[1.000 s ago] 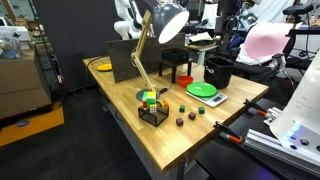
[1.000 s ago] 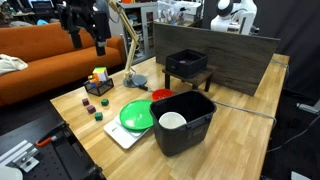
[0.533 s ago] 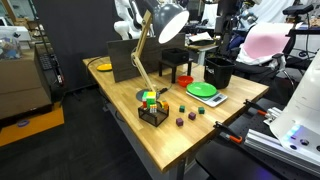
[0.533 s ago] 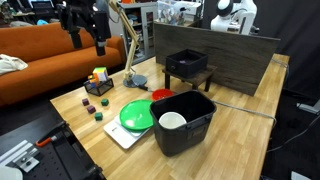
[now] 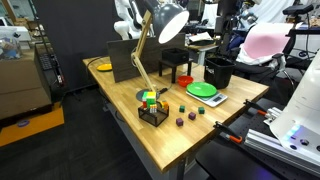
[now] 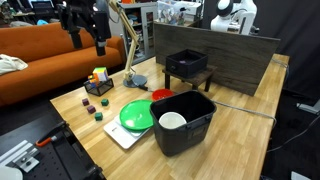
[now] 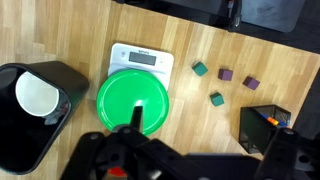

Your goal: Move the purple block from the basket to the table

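The small black basket [image 5: 153,114] [image 6: 98,86] [image 7: 264,131] stands near the lamp's base with yellow, green and orange blocks in it. No purple block shows inside it. Two purple blocks [image 7: 227,74] [image 7: 251,84] lie on the wooden table [image 5: 170,135] [image 6: 240,140] beside two teal ones [image 7: 201,70]. My gripper [image 6: 87,45] [image 7: 208,136] hangs open and empty high above the table. In the wrist view it is over bare wood between the green plate and the basket.
A green plate [image 7: 135,100] [image 6: 137,115] rests on a white scale. A black bucket [image 6: 183,120] [image 7: 35,110] holds a white bowl. A desk lamp [image 5: 160,25], a small black stool [image 6: 187,65] and a dark back panel [image 6: 230,55] stand behind.
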### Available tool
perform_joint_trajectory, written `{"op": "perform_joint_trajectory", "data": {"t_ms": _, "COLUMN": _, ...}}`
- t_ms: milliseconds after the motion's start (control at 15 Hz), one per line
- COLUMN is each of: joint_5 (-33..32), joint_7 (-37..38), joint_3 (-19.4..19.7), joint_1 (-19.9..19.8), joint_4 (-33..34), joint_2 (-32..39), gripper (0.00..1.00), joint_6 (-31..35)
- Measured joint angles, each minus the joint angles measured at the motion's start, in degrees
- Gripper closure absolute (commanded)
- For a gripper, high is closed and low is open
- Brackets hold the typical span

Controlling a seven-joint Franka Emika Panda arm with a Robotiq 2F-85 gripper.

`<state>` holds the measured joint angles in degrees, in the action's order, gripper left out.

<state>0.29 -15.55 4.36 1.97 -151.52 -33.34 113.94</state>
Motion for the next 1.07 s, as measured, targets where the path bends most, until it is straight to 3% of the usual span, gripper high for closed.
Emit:
{"op": "perform_joint_trajectory", "data": {"t_ms": 467, "joint_5": -3.1, "joint_7": 0.0, "joint_3": 0.4, "joint_1": -1.0, "joint_4": 1.9, "joint_2": 1.0, "gripper": 0.0, "joint_6": 2.7}}
{"op": "perform_joint_trajectory", "data": {"t_ms": 1067, "joint_5": -4.2, "joint_7": -1.1, "joint_3": 0.6, "joint_1": -1.1, "joint_4": 6.2, "joint_2": 9.2, "gripper": 0.0, "joint_6": 5.2}}
